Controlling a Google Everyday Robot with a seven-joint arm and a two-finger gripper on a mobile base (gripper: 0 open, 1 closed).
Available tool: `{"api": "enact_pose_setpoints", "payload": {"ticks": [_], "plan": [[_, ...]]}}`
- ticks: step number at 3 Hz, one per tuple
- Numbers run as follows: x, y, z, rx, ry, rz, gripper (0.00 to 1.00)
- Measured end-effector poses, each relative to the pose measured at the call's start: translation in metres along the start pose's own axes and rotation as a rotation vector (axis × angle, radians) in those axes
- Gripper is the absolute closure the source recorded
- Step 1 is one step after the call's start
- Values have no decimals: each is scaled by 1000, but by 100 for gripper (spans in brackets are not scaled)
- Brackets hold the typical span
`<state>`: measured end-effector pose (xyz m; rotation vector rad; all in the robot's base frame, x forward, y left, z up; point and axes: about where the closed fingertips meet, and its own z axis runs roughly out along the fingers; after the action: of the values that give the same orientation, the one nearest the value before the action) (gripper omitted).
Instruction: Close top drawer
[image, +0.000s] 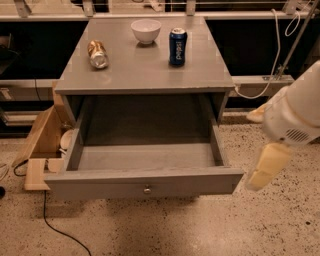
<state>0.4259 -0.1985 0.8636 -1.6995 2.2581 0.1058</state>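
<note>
top drawer (145, 183): pulled far out of the cabinet toward the camera, with nothing seen inside. Its flat front, with the small knob (147, 189), faces the floor ahead. It stands open, so the closing push is not yet made.
left of the drawer: a cardboard box (41, 145) sits on the floor just beside the drawer's left wall. A black cable (52, 225) trails in front of the drawer's left corner. By my reading, neither lies in the drawer's path back into the cabinet.
above the drawer: the surface (145, 75) carries a tipped can (98, 54), a white bowl (146, 31) and an upright blue can (177, 46). All sit well back from the surface's front edge, so a shove on the drawer front should not meet them. A hard slam might rock the upright can.
right of the drawer: the claw (266, 167) hangs from the arm just beyond the drawer's right front corner, apart from it. It carries nothing that I can see. It is fully open.
room to move: the floor before the drawer front leaves space for the claw to come round and press inward. The right front corner is the edge to clear first.
</note>
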Motion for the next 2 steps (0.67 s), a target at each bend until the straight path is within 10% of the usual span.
{"api": "enact_pose_setpoints", "payload": {"ticks": [2], "plan": [[3, 34, 83, -67, -45, 40, 0]]}}
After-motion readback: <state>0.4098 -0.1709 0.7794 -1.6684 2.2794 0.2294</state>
